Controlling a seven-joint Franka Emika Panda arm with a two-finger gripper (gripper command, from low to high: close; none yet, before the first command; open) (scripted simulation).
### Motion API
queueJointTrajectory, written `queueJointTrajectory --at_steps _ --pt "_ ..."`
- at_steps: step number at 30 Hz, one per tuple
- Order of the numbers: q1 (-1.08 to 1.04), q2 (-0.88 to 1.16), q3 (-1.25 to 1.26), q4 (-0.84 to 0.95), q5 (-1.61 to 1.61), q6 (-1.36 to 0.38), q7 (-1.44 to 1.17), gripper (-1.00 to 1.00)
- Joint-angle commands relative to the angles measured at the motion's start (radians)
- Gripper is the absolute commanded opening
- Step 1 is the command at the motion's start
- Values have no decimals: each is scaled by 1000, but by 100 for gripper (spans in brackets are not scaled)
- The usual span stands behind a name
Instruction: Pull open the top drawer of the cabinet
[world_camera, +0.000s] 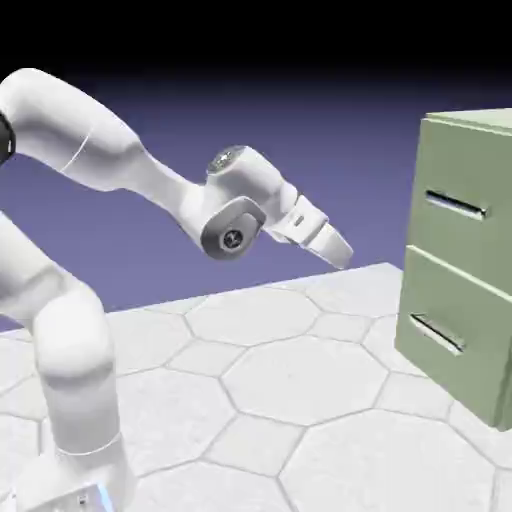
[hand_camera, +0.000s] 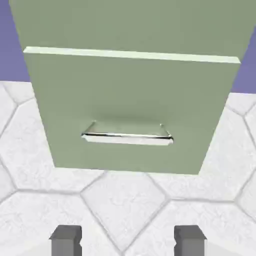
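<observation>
The pale sage-green cabinet stands at the exterior view's right edge. Its top drawer is flush, with a thin silver bar handle. My gripper hangs in the air well to the left of the cabinet, tilted down toward it, at about the height between the two drawers. In the hand view the fingertips stand apart with only floor between them, so the gripper is open and empty. That view shows the lower drawer and its handle. Only the bottom strip of the top drawer shows there.
The lower drawer with its own silver handle sits shut beneath the top one. White hexagon-patterned floor spreads between my base and the cabinet.
</observation>
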Motion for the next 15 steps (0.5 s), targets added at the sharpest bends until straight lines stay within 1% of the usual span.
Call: queueJointTrajectory --at_steps 1,15 --pt "27 -5 -23 12 -44 -8 7 0" --pt "404 -73 -351 184 -652 -116 109 0"
